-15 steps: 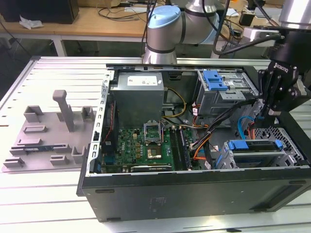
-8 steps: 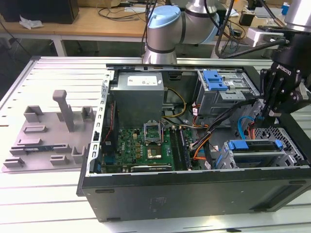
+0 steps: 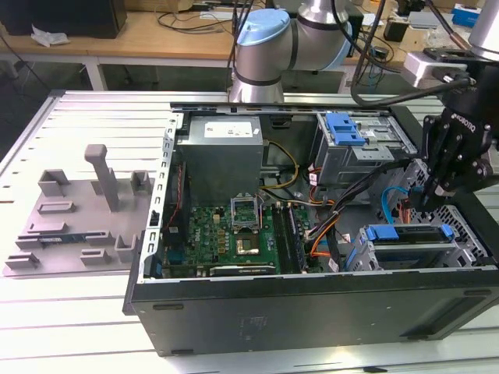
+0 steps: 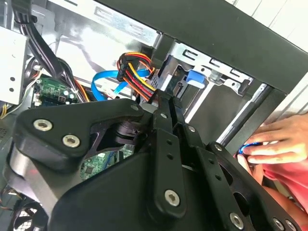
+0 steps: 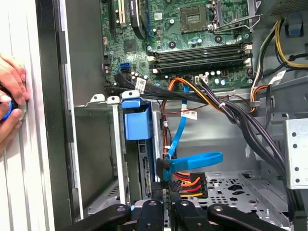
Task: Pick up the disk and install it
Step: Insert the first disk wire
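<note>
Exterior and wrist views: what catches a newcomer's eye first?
The open computer case with its green motherboard lies mid-table in the exterior view. At that view's right the gripper hangs close to a blue carrier frame in the drive cage. A person's hand rests outside the case wall in both wrist views.

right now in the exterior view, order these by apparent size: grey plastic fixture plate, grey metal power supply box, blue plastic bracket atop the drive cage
1. grey plastic fixture plate, widest spread
2. grey metal power supply box
3. blue plastic bracket, clearly smallest
</note>
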